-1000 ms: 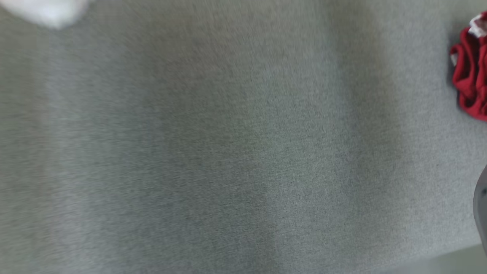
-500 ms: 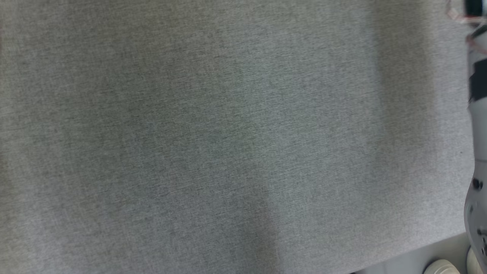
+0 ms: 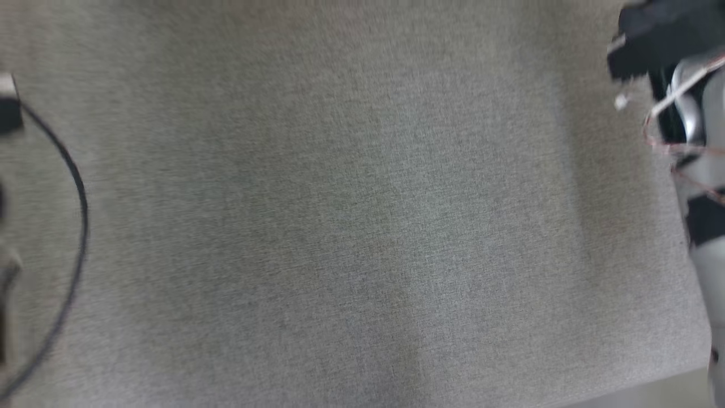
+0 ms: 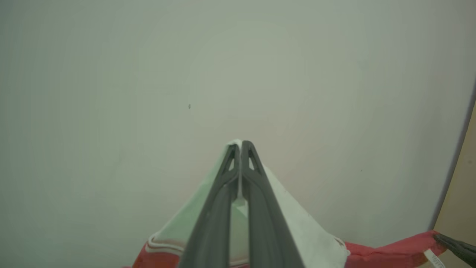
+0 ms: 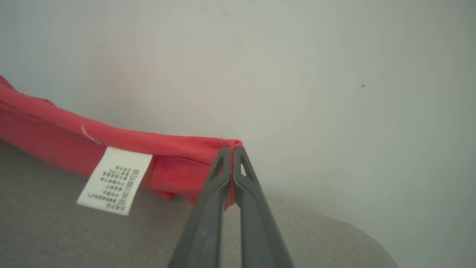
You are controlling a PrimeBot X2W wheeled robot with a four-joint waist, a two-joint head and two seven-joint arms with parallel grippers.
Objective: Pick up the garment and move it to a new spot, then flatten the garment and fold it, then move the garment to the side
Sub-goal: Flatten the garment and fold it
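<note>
Head view, left edge: a black cable [image 3: 79, 209] loop is in frame now; half a second ago it wasn't. The whole picture has barely shifted; my arms have moved. The table [image 3: 351, 226] itself hasn't moved.

Middle of the head view: plain gray cloth top, a bit blurred.

Right edge: my right forearm [image 3: 702, 187], with a dark blurred block above it, reaches further into the frame than half a second ago. A second ago a red bunch sat at that right edge; the arm takes that place now.

Left wrist view: left gripper [image 4: 241, 143] is clenched, with the white part of the garment [image 4: 308, 234] nipped between the tips. Red cloth with stripes runs along the bottom edge. At lower right a red strip runs out to another dark finger tip, which I judge to be my other gripper.

Right wrist view: right gripper [image 5: 232, 149] is clenched on the red hem. The hem runs off to the upper left of the frame. A white label [image 5: 115, 180] hangs from it, left of my fingers. The gray table is at the bottom and a pale wall behind.

So the garment is held at two points and strung between my grippers, at least partly off the table.

My read: this is the carry to a new spot, under way. Laying it down, flattening and folding are not yet done. The hem is taut, so both arms should move together or one pinch may slip.
</note>
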